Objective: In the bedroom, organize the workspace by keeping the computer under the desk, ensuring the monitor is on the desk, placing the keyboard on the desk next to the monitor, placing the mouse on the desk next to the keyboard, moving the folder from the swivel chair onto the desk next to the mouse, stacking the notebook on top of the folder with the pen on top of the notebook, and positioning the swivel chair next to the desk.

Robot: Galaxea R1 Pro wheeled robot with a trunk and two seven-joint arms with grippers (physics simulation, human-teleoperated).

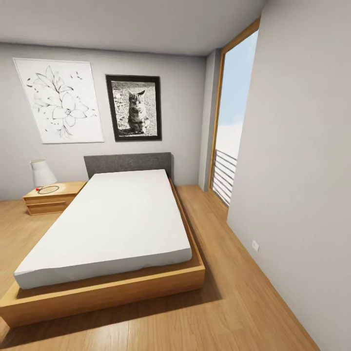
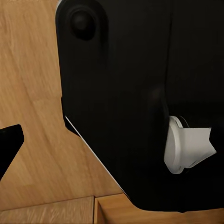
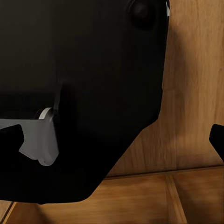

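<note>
you face a low wooden bed [image 1: 107, 287] with a smooth white mattress [image 1: 112, 224]; plank floor [image 1: 234, 312] glossy. claw states: cannot tell, either side.

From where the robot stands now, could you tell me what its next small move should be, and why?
Probably turn the base away to look for the desk: the head view shows a bed, a nightstand and a tall window, with no workspace items ahead.

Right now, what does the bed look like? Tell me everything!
The bed is low, with a light wooden platform frame sitting on the wood floor. A plain white mattress lies flat on top, with no pillows or blanket. Its grey padded headboard stands against the grey wall, below two pictures. A small wooden nightstand stands beside it.
</note>
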